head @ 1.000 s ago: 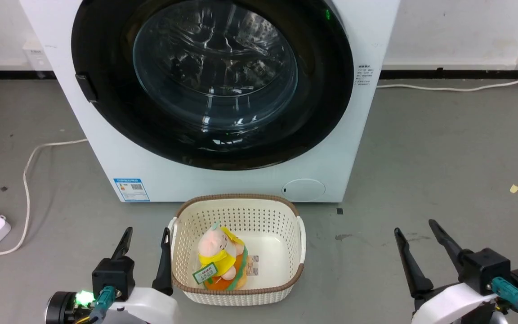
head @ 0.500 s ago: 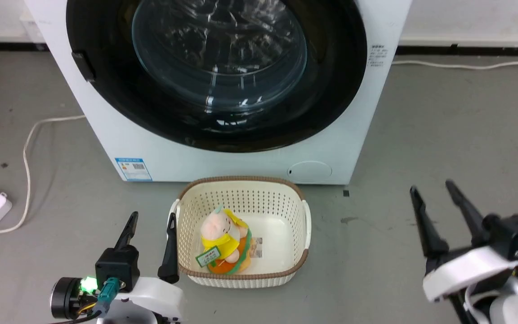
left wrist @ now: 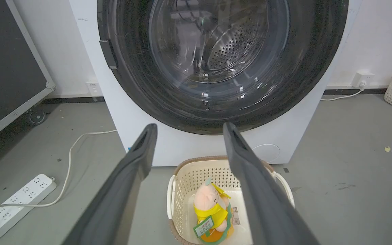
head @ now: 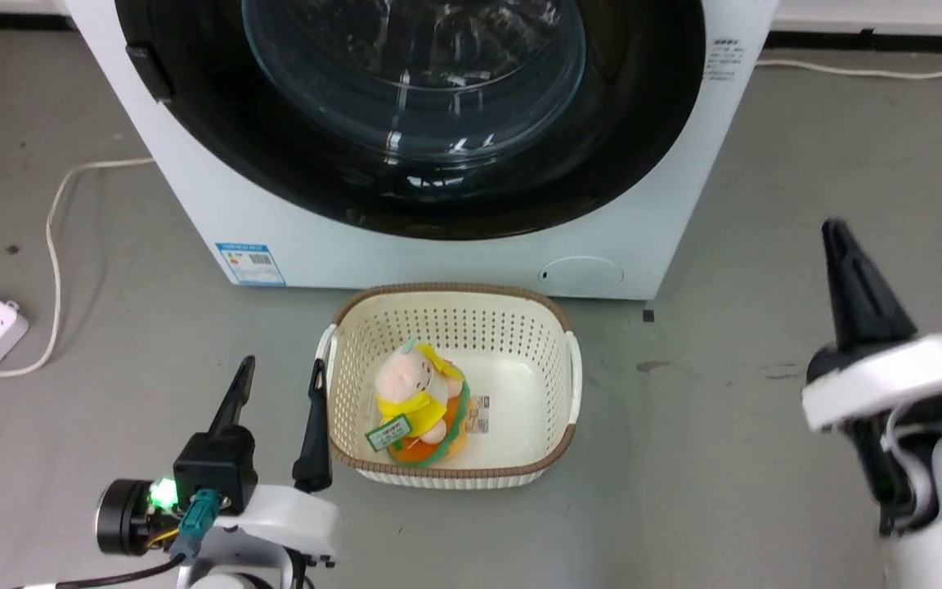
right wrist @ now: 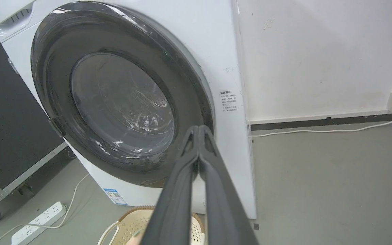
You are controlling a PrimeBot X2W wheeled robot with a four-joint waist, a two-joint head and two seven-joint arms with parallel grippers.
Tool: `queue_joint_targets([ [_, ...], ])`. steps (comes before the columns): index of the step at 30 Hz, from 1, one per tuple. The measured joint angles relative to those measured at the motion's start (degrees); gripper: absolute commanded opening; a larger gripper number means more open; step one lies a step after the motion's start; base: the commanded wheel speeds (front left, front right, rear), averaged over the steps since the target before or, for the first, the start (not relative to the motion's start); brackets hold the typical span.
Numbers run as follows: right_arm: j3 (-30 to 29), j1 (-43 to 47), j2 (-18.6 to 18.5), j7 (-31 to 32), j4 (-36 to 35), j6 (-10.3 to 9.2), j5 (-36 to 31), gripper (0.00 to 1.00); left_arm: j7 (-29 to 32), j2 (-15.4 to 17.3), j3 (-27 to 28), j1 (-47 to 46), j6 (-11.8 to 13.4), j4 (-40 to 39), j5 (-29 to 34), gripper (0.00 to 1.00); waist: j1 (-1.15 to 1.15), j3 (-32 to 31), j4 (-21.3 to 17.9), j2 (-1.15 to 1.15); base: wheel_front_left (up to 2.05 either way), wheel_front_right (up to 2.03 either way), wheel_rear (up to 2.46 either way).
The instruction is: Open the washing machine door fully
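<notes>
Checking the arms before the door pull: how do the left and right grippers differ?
The left gripper is open; the right gripper is shut. The left gripper sits beside the basket; the right gripper is far from it. Both hold nothing, off the washing machine door.

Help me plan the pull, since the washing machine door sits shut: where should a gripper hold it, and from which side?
Take the small black handle tab at the left rim of the washing machine door, coming in from the left. It is the one raised edge on a smooth glossy disc, so the hinge probably sits opposite.
</notes>
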Motion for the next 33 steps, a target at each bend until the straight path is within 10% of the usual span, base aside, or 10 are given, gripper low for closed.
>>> queue_joint_targets([
  [33,-9.4,-30.7,-2.4,9.6,23.4,-0.01,18.8,0.0,-4.0,0.0,-3.9,-4.7,2.2,-0.4,-1.0,1.0,0.0,8.7,4.9,0.0,0.0,0.0,0.0],
])
